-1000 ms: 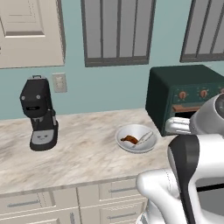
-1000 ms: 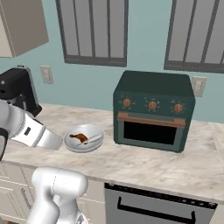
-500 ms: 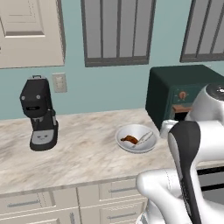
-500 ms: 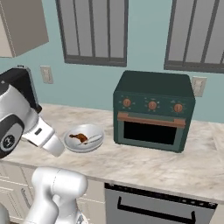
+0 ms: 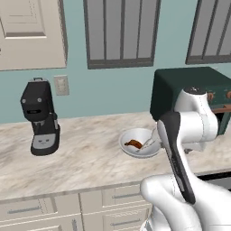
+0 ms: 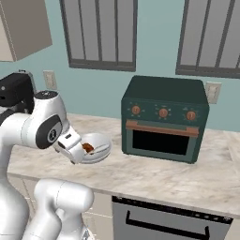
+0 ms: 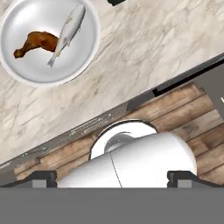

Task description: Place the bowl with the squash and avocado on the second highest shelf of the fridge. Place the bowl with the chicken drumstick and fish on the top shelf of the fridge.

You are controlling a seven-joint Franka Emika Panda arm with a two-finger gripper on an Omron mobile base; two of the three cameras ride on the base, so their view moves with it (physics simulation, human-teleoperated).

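The arm is folded up tight over the counter edge, elbow high, with its hand turned straight down above the marble counter (image 7: 144,48). The claw (image 7: 112,177) stands wide, with nothing between its fingertips (image 7: 41,178). The white bowl (image 7: 26,72) sits on the counter at about eleven o'clock in the hand view, well apart from the claw. In it the chicken drumstick (image 7: 37,43) lies across, its thin end toward nine o'clock; the fish (image 7: 66,34), just beside it, runs from one o'clock to seven o'clock. From the base, the bowl lies between the coffee machine (image 5: 39,118) and the dark green oven (image 6: 164,119).
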